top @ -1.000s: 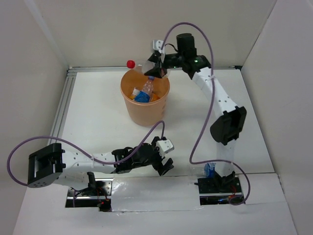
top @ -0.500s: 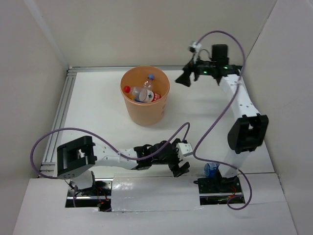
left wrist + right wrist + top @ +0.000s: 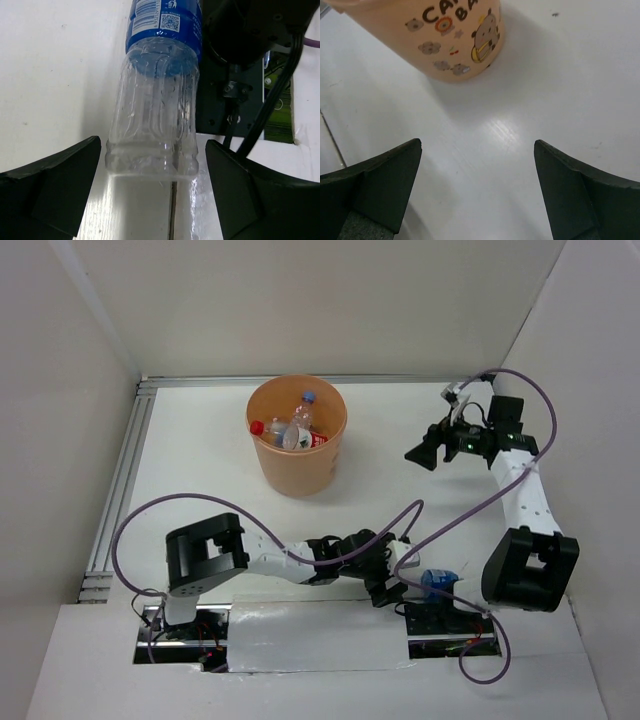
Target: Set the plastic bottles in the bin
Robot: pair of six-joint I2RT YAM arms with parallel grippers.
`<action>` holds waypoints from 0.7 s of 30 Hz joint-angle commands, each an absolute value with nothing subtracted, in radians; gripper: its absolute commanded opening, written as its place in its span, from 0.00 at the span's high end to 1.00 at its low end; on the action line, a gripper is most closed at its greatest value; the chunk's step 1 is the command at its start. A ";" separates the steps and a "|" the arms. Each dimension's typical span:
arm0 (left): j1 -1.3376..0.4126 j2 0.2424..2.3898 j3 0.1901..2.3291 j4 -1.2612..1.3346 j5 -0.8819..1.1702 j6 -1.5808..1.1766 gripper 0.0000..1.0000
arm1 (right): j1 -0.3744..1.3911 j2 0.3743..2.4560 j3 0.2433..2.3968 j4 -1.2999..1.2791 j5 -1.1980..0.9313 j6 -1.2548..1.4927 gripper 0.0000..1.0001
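Left wrist view, nearest first: the left gripper (image 3: 153, 150) is spread wide. Its two black fingers (image 3: 55, 185) sit either side of a bottle (image 3: 152, 100) and touch neither side of it. The bottle is clear with a blue label and lies on its side on the white table (image 3: 60, 65). Its base faces the camera and its labelled end points away. Just right of the label stands the black base (image 3: 245, 45) of the right arm.

In the top external view the left arm (image 3: 290, 565) stretches low along the near edge of the table, from its own mount across toward the right arm's. The bottle lies just beside that mount, with the gripper at its left end. A purple cable (image 3: 130, 530) loops over the table behind the arm.

Farther out, the right gripper (image 3: 420, 454) hangs above bare table toward the right wall. Its wrist view shows both fingers (image 3: 375, 185) well apart, with nothing held and only white table between them.

The bin (image 3: 295, 475) stands upright well to the left of that gripper, toward the far edge. Its lower wall carries cartoon prints. Inside it lie several bottles (image 3: 295, 430), with a red cap (image 3: 257, 426), a blue cap (image 3: 309, 397) and a red label showing.
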State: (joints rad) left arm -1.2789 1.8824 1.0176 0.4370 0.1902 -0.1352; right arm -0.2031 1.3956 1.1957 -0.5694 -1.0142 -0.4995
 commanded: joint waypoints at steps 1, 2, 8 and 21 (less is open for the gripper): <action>-1.282 1.927 1.061 0.515 0.204 -0.110 0.03 | -0.242 1.309 1.128 -0.609 -1.081 -0.531 0.00; -1.282 1.943 1.062 0.540 0.193 -0.124 0.04 | -0.255 1.287 1.097 -0.609 -1.094 -0.522 0.00; -1.282 2.017 1.127 0.532 0.207 -0.152 0.38 | -0.314 1.255 1.054 -0.646 -1.133 -0.547 0.00; -1.189 1.512 0.983 0.312 -0.147 -0.126 1.00 | -0.678 1.201 1.103 -0.730 -1.298 -0.589 0.83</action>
State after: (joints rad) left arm -1.2427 1.7359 1.0061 0.3393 -0.0101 -0.1543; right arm -0.6136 1.2160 1.0622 -0.7120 -1.1992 -0.5903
